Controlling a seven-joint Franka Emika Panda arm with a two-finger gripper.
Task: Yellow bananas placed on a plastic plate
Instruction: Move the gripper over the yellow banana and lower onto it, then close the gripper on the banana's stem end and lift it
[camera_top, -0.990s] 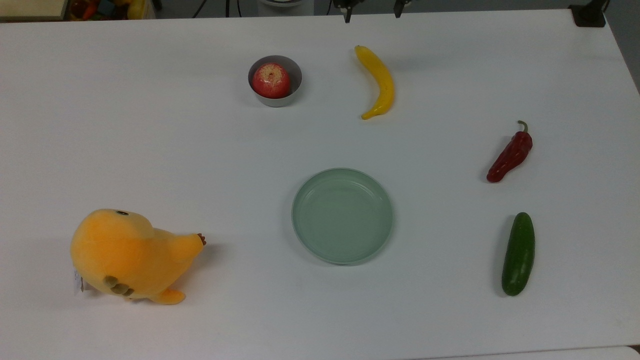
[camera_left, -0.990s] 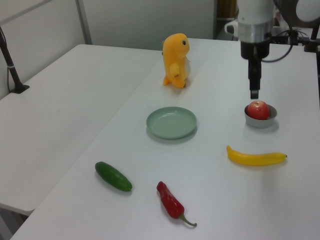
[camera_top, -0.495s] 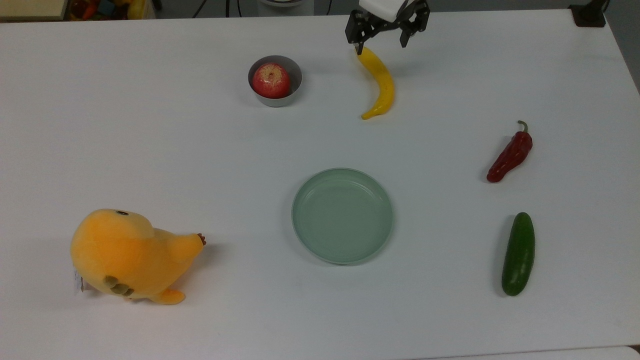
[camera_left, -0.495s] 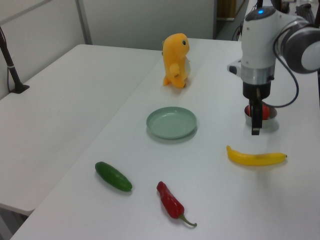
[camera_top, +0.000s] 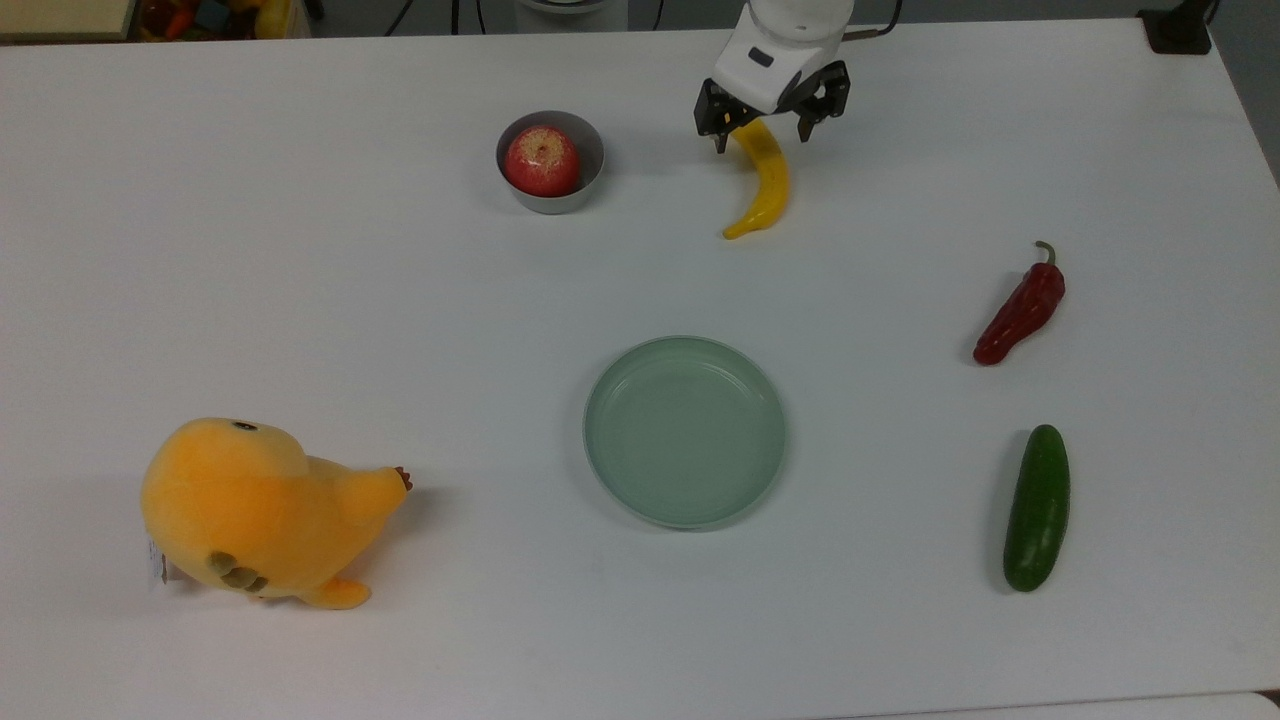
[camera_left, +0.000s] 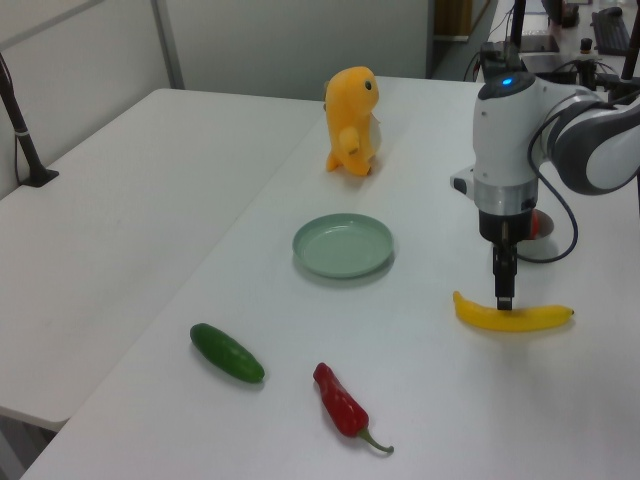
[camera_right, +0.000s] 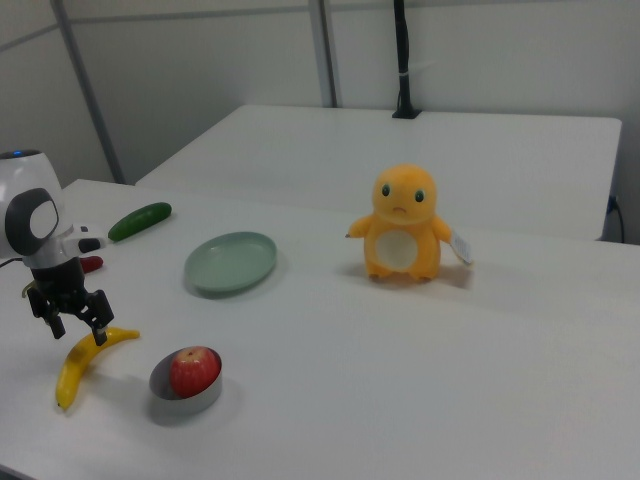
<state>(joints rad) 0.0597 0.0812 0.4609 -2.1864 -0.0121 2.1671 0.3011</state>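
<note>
Down over the banana the arm has come since half a second ago — its gripper (camera_top: 758, 133) now sits lower along the fruit's upper part than before, while everything on the table (camera_top: 300, 270) has kept its place.

Seen in the top view, the orange plush toy (camera_top: 255, 510) lies at about 8 o'clock from the plastic plate (camera_top: 685, 431), well apart from it. That plate, bare, sits near the middle of the table. A green cucumber (camera_top: 1037, 507) lies at its 3 o'clock and a red pepper (camera_top: 1020, 310) at about 2 o'clock, both well apart from it. The yellow bananas (camera_top: 764, 190) — one curved fruit — lie flat on the table at the plate's 12 o'clock, well short of it. A small grey bowl (camera_top: 551, 161) with a red apple (camera_top: 541, 160) inside stands at the banana's 9 o'clock.

Both fingers are spread wide, one on each side of the banana's upper part, gripping nothing.
</note>
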